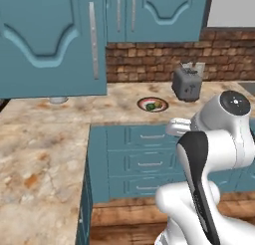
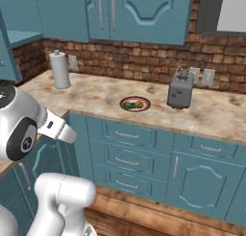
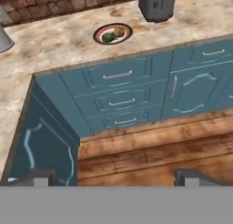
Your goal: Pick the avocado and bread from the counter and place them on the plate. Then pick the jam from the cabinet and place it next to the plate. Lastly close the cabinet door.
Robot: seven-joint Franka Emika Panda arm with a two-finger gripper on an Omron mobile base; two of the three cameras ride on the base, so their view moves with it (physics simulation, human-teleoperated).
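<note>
Here one plate (image 3: 113,33) on the bench (image 3: 59,45) carries one avocado (image 3: 108,37) and one bread (image 3: 119,32); one toaster (image 3: 157,4) stands nearby; the gripper (image 3: 116,176) is spread wide, grasping nothing

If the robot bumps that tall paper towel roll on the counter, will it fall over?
Probably, if pushed high up. The paper towel roll stands upright and is tall for its narrow base, so it looks apt to tip. It is likely light, so a low nudge might just slide it across the counter. Once on its side, its round shape would likely roll.
</note>
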